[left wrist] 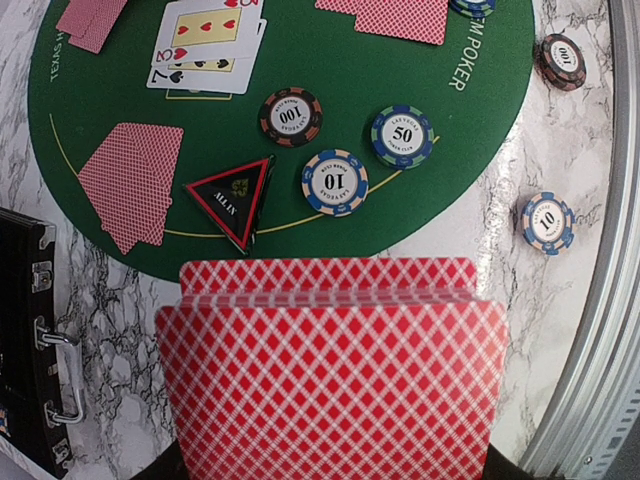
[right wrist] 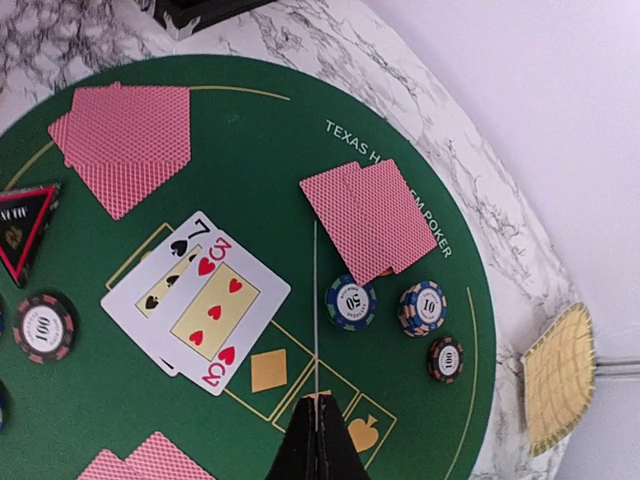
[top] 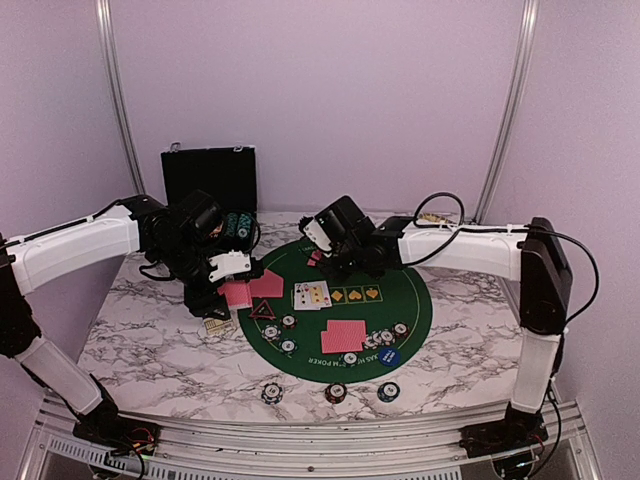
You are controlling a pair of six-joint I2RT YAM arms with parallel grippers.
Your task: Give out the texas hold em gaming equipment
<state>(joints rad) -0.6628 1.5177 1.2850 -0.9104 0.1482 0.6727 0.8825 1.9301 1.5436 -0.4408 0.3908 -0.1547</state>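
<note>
Left wrist view: left pincer (top: pixel 228 280) was clamped on the card deck (left wrist: pixel 330 380), above the worktop (left wrist: pixel 110 290) beside the mat (left wrist: pixel 400 90). Cards judged thin, slick, bendy; grip by the edges. Beyond, triangle marker (left wrist: pixel 232 195) and chips (left wrist: pixel 335 182) crowded the mat. Right pincer (right wrist: pixel 318 440) was closed, apparently on a single card (right wrist: pixel 315 300) seen edge-on.

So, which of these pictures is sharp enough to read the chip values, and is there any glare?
Left wrist view: sharp, the 50 chip reads clearly; the held cards hide the lower half. Right wrist view: sharp too, but the wall top right is washed out. Top view: even light, chips too small to read.
</note>
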